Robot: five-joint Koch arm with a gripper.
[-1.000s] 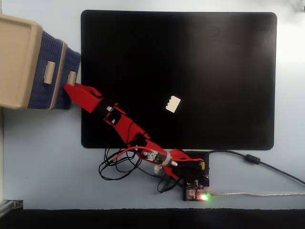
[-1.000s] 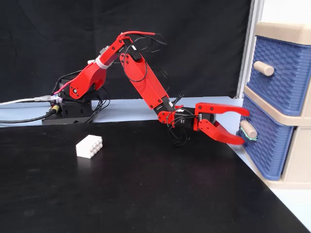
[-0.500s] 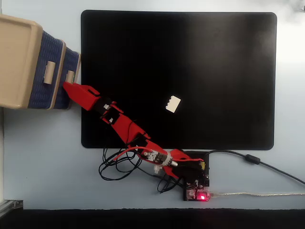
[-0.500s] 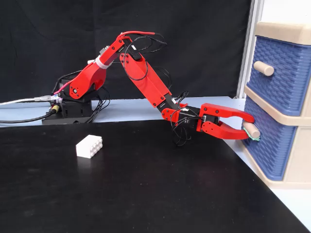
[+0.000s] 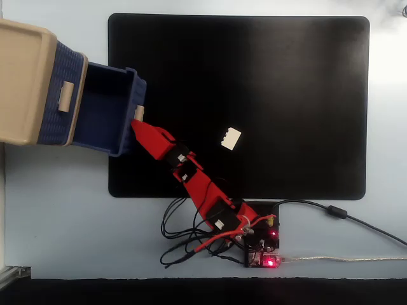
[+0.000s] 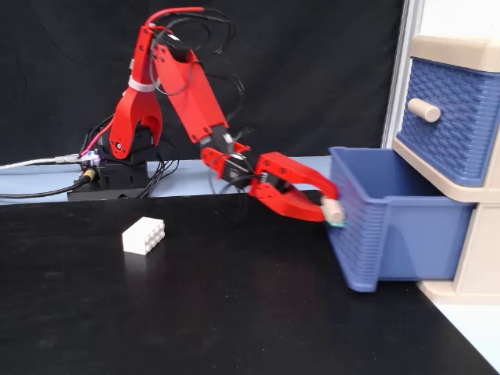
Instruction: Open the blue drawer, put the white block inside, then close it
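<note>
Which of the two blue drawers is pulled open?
The lower blue drawer, gripper at its handle; the upper blue drawer sits closed in the cabinet.

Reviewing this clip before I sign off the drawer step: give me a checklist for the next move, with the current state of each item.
1. Lower drawer pulled out far enough to take the block: ok.
2. Tool at the drawer handle: ok; it grips the handle: ok.
3. Block free on the black mat, clear of the arm: ok.
4. Drawer interior empty: ok in a fixed view.
5. Upper drawer closed, not overhanging the opening: ok.
6. Block inside drawer: not ok, not yet done.
</note>
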